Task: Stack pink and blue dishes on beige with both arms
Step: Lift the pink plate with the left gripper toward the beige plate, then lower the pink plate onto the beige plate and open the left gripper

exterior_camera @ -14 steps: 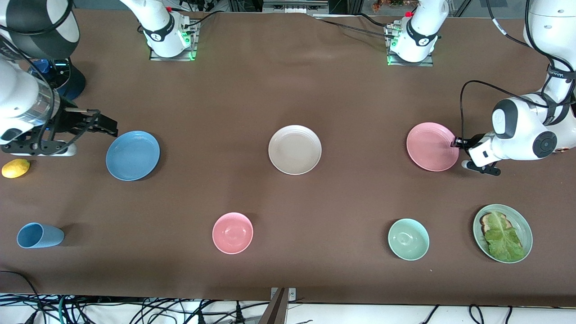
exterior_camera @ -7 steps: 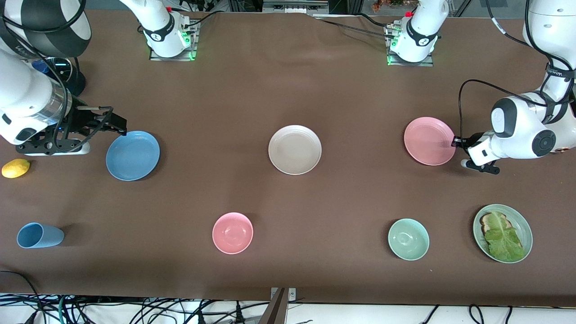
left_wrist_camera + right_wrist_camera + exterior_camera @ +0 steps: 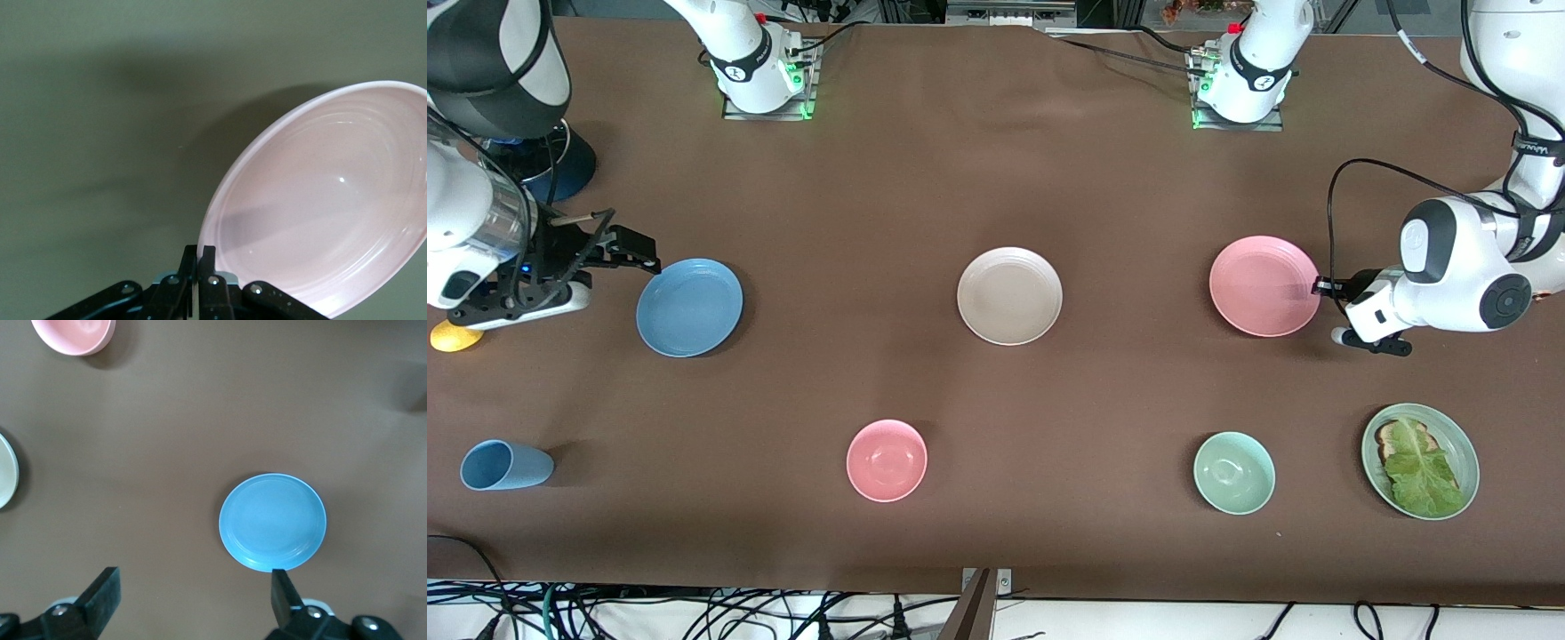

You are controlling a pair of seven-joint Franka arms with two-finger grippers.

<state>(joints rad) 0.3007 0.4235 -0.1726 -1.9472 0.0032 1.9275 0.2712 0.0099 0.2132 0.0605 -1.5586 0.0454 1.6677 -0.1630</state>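
Note:
The pale pink plate [image 3: 1263, 286] is held at its rim by my left gripper [image 3: 1319, 286], toward the left arm's end of the table. The left wrist view shows the fingers [image 3: 208, 257] shut on the pink plate [image 3: 327, 200], which casts a shadow on the table. The light blue plate [image 3: 689, 307] lies flat toward the right arm's end. My right gripper [image 3: 640, 252] hovers open beside its rim. In the right wrist view the open right gripper [image 3: 195, 590] holds nothing, with the blue plate [image 3: 273, 522] just ahead of one finger. The beige plate [image 3: 1009, 295] sits mid-table between them.
Nearer the front camera are a blue cup [image 3: 505, 465] on its side, a pink bowl [image 3: 887, 460], a mint bowl [image 3: 1233, 472] and a green plate [image 3: 1467, 444] with toast and lettuce. A lemon [image 3: 454, 338] lies under the right arm's wrist.
My left gripper has carried the pink plate a little toward the beige plate. The right gripper edged up to the blue plate's rim, then drew slightly back, still open.

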